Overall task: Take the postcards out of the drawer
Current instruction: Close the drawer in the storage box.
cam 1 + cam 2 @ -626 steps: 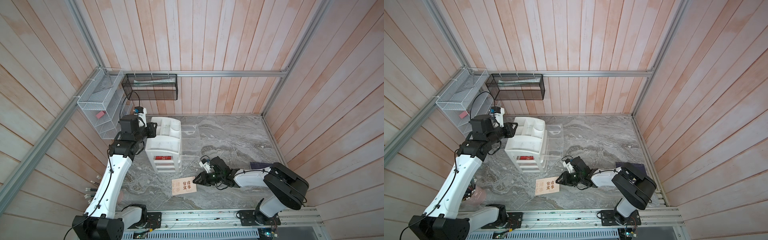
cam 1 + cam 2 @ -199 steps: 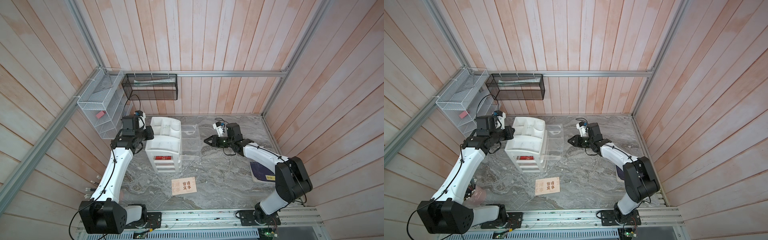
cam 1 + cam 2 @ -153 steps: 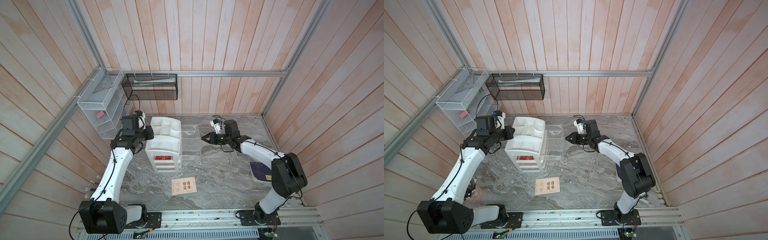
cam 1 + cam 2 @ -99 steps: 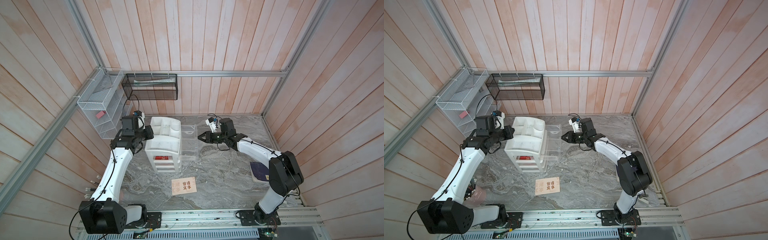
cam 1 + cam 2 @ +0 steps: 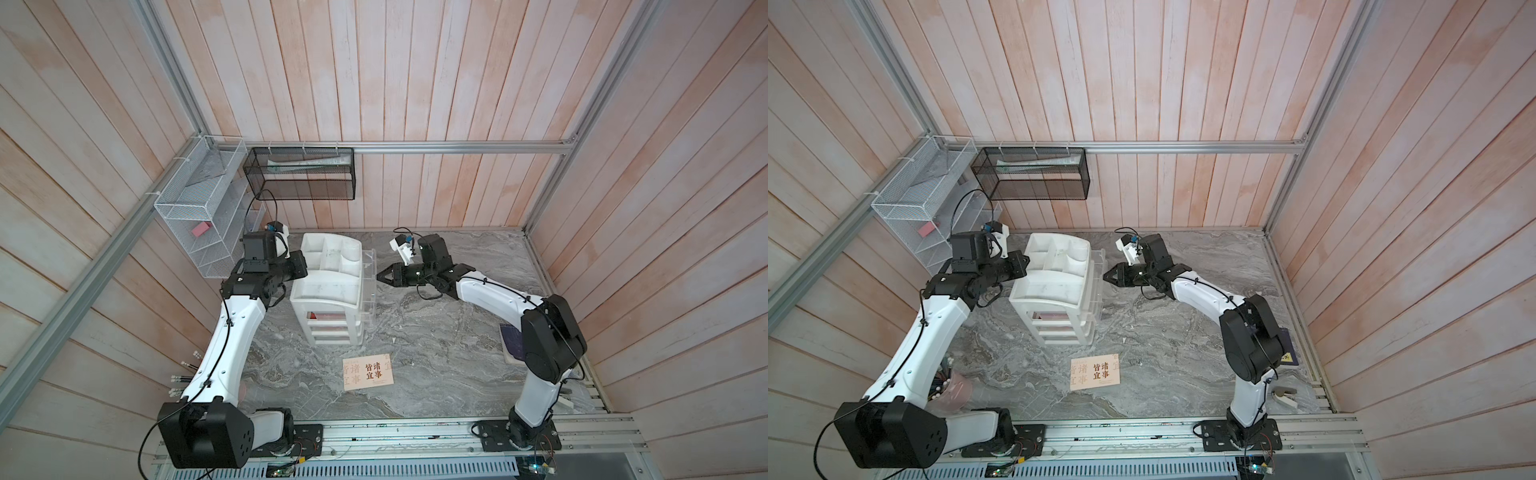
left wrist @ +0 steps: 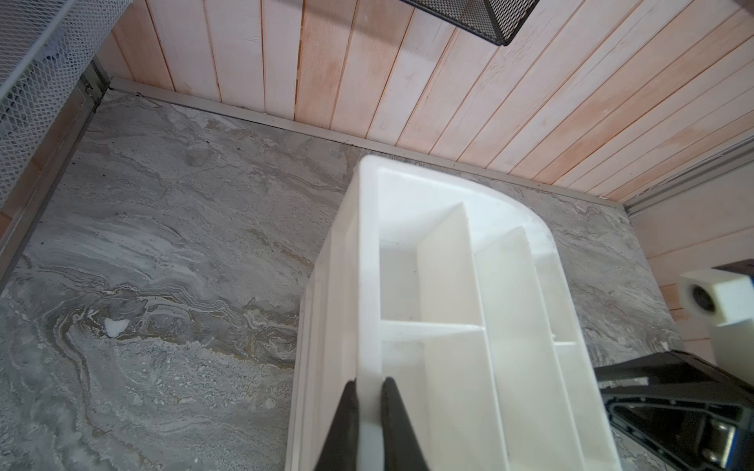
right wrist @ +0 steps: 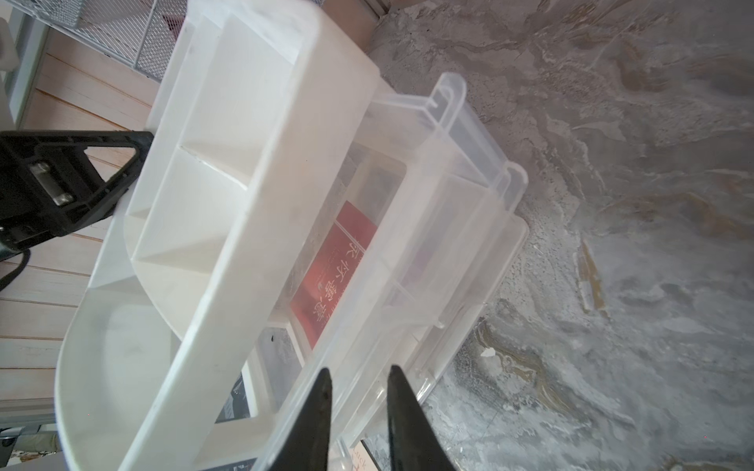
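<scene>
one cream brown-lettered postcard [image 5: 368,372] lies out on the grey marble table [image 5: 436,332]; we count one red postcard [image 7: 334,261] left in the open clear plastic drawer [image 7: 469,138]. left gripper [image 6: 369,393] clamped on rim of white plastic organiser [image 6: 449,253]; right gripper [image 7: 358,379] narrowly apart over drawer edge.

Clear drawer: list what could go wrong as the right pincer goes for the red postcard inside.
1. The right pincer, barely open at the clear drawer wall, may shove it rather than reach the flat red postcard.
2. The left pincer grips only the organizer rim; a push could slide it.
</scene>
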Tool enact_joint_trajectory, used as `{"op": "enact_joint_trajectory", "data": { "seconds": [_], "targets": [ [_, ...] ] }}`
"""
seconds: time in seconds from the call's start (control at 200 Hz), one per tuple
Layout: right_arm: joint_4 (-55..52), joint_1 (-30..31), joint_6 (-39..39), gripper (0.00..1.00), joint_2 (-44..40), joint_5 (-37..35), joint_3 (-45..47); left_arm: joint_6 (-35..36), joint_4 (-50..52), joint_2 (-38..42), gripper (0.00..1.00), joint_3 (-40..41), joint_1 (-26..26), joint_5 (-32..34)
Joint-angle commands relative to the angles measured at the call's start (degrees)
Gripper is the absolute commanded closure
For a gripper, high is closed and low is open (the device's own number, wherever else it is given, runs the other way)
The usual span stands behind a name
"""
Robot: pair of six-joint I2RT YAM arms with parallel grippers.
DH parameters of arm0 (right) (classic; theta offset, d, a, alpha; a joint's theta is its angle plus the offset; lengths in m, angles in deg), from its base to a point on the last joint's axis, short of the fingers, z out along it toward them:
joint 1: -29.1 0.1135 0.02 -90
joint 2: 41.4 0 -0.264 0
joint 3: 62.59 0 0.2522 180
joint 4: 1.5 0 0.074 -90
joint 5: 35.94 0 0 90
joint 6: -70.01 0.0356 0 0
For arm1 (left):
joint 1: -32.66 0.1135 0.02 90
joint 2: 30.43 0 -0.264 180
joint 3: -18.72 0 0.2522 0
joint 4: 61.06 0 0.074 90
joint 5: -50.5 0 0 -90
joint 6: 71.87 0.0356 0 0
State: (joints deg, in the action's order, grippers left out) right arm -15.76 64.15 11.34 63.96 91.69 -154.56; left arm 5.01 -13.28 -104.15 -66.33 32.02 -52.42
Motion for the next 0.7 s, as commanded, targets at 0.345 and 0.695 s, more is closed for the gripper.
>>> {"op": "enact_joint_trajectory", "data": {
  "seconds": [0.345,0.695],
  "targets": [
    [-0.4,3.9,0.7,0.75,7.0,2.3,-8.2,-0.2,-1.1,0.5,0.92,2.3,-0.2,-3.4],
    [4.4,2.2,3.3,0.75,6.1,4.4,-4.5,-0.1,-1.2,0.4,0.93,3.0,-0.2,-1.6]
  ]
}}
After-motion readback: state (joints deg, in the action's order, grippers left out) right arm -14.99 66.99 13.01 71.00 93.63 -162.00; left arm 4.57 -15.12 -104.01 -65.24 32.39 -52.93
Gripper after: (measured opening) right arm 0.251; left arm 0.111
